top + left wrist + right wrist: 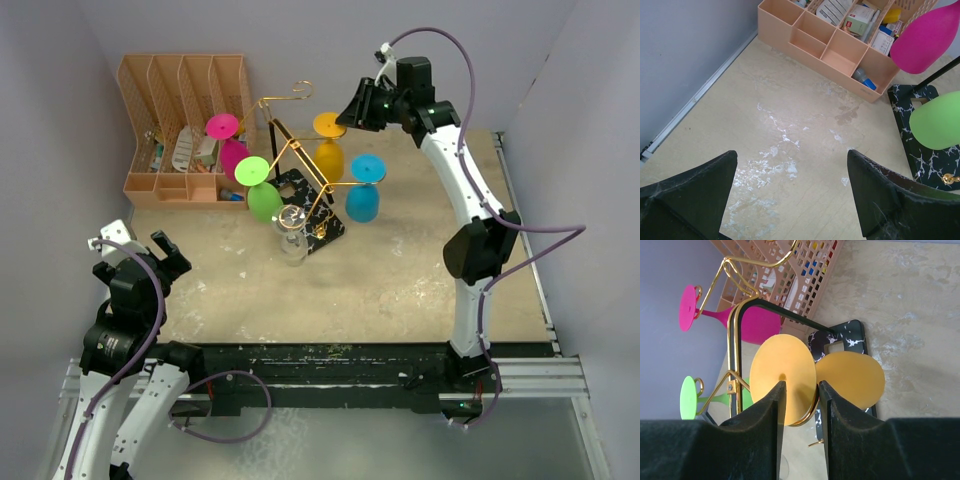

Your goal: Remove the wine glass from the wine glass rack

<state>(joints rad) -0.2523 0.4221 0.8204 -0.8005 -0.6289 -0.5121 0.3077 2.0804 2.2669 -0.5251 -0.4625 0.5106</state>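
Note:
The gold wire wine glass rack (289,148) stands on its black marbled base (322,228) at the back middle. Upside-down glasses hang from it: pink (222,127), green (252,171), yellow (329,126), blue (367,169) and a clear one (291,230). My right gripper (351,111) is at the yellow glass's foot. In the right wrist view the right gripper (799,386) is narrowly open, with one finger over the top of the yellow foot (782,375) and the other by its rim, next to the bowl (852,380). My left gripper (138,248) is open and empty at the near left, and it also shows in the left wrist view (792,162).
An orange slotted desk organiser (185,100) with small items stands behind and left of the rack, against the left wall. The left wrist view shows the organiser (830,45), the pink bowl (925,40), the green bowl (937,122) and the rack base (917,155). Grey walls close in left, back and right.

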